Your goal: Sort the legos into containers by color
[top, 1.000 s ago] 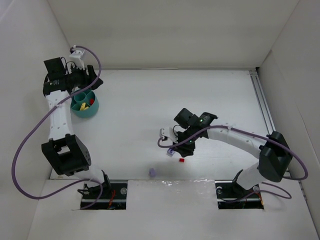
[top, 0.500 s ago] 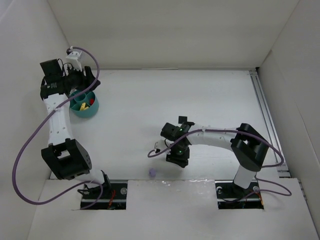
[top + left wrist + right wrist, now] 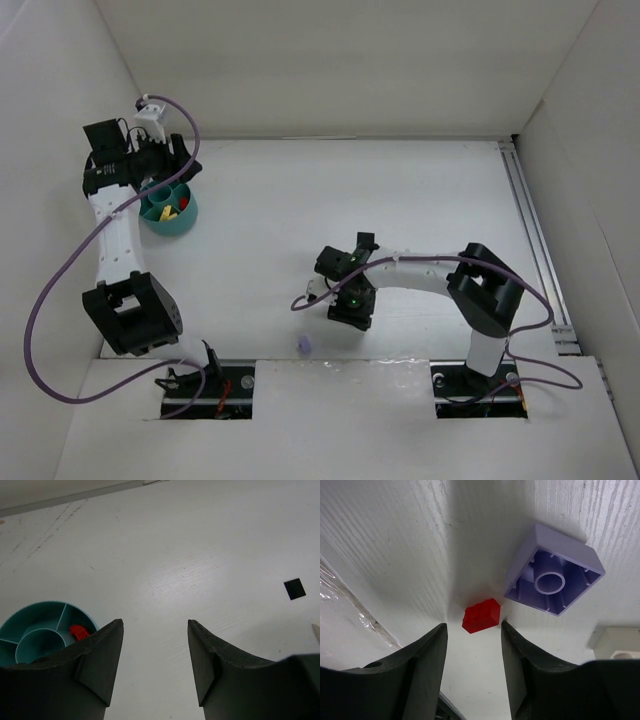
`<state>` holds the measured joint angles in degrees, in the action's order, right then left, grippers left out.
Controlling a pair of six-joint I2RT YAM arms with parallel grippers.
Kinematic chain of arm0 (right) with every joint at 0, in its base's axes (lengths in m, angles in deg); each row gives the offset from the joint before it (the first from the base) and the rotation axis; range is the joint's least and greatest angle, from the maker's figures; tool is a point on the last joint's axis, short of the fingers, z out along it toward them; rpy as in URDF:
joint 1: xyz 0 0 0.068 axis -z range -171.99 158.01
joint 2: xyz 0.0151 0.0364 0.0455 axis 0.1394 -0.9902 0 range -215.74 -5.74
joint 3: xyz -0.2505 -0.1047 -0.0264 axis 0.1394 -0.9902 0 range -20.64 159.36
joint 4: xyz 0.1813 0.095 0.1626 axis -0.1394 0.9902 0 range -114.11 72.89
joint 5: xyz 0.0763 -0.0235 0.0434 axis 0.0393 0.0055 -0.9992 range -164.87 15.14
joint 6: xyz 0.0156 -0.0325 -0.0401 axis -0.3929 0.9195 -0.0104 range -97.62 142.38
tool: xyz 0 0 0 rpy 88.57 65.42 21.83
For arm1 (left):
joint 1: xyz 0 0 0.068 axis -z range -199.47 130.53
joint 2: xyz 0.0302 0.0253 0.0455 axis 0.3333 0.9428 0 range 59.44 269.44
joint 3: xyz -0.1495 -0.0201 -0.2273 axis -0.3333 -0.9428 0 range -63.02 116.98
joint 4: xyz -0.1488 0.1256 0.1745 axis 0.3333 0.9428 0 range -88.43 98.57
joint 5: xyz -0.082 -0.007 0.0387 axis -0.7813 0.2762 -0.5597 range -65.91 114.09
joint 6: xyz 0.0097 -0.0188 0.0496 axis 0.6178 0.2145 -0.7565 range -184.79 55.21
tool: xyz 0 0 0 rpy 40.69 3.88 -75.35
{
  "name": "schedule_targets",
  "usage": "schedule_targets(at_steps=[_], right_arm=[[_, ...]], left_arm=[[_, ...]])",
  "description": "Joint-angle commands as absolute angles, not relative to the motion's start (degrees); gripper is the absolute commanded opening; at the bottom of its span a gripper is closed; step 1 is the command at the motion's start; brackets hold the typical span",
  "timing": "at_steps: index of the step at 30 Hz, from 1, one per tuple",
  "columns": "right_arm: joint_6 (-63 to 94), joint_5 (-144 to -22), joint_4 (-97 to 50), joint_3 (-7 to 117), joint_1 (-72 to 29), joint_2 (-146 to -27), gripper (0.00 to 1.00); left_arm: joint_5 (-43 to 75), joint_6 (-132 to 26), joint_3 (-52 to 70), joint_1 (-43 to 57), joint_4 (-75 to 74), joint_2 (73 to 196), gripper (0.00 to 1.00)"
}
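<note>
My right gripper [image 3: 474, 625] hangs open, pointing down at the table, with a small red lego [image 3: 481, 615] just beyond its fingertips and not gripped. A lilac lego [image 3: 554, 570] lies upside down next to the red one, and a cream lego [image 3: 615, 642] shows at the right edge. From above, the right gripper [image 3: 350, 308] hides these bricks, while another lilac lego [image 3: 303, 345] lies near the front edge. The teal bowl [image 3: 178, 232] holds yellow [image 3: 170, 212] and red [image 3: 184, 204] legos. My left gripper [image 3: 155, 622] is open and empty beside the bowl [image 3: 45, 607].
A flat black square [image 3: 294, 588] lies on the table to the right in the left wrist view. Shiny clear tape [image 3: 340, 595] runs along the table's near edge, close to the right gripper. White walls enclose the table on the left, back and right.
The right arm has swung left and toward the near edge, dropping its gripper over the red and lilac legos, and its jaws have widened a little. The left arm has barely shifted.
</note>
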<state>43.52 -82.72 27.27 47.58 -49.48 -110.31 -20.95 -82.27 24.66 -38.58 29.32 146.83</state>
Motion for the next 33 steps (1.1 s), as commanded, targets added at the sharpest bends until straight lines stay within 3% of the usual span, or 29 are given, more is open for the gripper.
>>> schedule_targets(at_steps=[1,15,22,25,33], right_arm=[[42.42,-81.02,25.73,49.84,-50.17,-110.15,0.53],[39.25,-79.44,26.25,52.66,-52.01,-113.05,0.53],[36.79,-78.12,25.73,52.13,-53.07,-114.20,0.48],[36.26,-77.59,25.20,51.51,-53.07,-114.20,0.45],[35.74,-76.54,24.15,49.23,-53.07,-114.72,0.22]], left_arm=[[-22.23,-82.64,26.80,-38.72,29.52,147.41,0.51],[-22.23,-83.16,26.80,-39.24,29.52,147.42,0.51],[-22.23,-83.16,27.33,-39.25,29.52,147.94,0.51],[-22.23,-83.16,27.33,-39.25,29.00,147.94,0.51],[-22.23,-83.16,27.33,-39.25,28.47,147.94,0.51]])
